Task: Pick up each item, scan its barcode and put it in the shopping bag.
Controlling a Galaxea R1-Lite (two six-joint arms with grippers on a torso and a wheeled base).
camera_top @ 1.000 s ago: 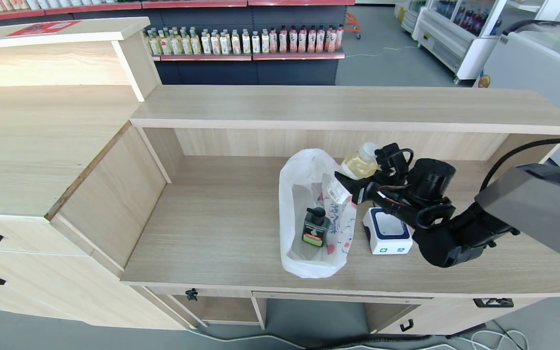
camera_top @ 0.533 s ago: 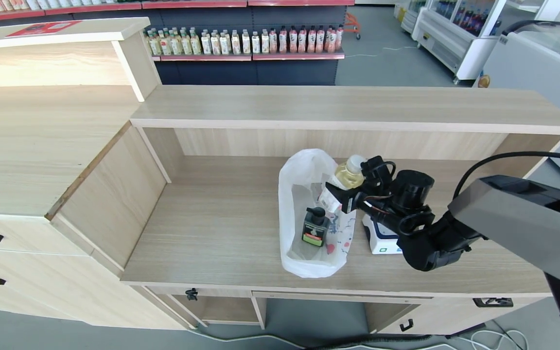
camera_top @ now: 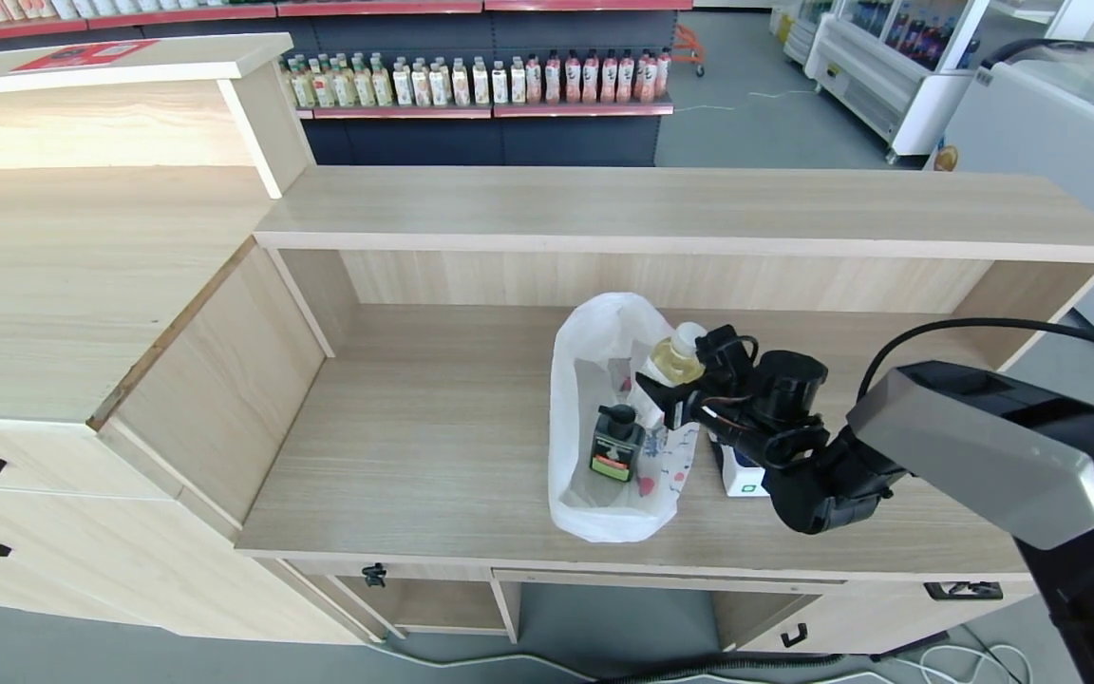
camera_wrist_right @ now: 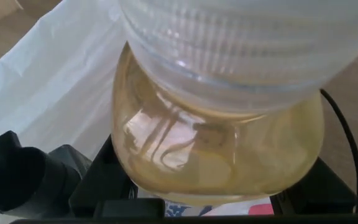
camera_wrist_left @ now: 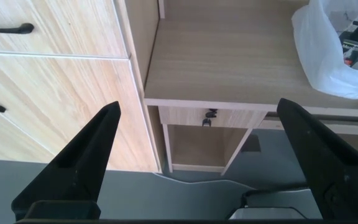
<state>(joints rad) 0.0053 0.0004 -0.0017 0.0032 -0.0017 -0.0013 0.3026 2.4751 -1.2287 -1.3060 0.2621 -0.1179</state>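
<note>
Amber bottle [camera_top: 678, 359], gripped in your right fingers [camera_top: 656, 388], hangs above the bag [camera_top: 571, 380]; one pump bottle [camera_top: 615, 445] is inside. Left fingers [camera_wrist_left: 82, 162] stand open.

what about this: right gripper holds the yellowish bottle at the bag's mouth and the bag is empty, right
Not empty: the head view shows a dark pump bottle standing in the shopping bag. The right gripper does hold the yellowish bottle at the bag's mouth.

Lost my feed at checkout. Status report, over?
Left gripper open, beside counter. Right gripper shut on bottle, at shopping bag mouth. Pump bottle already inside; nothing blocking.
</note>
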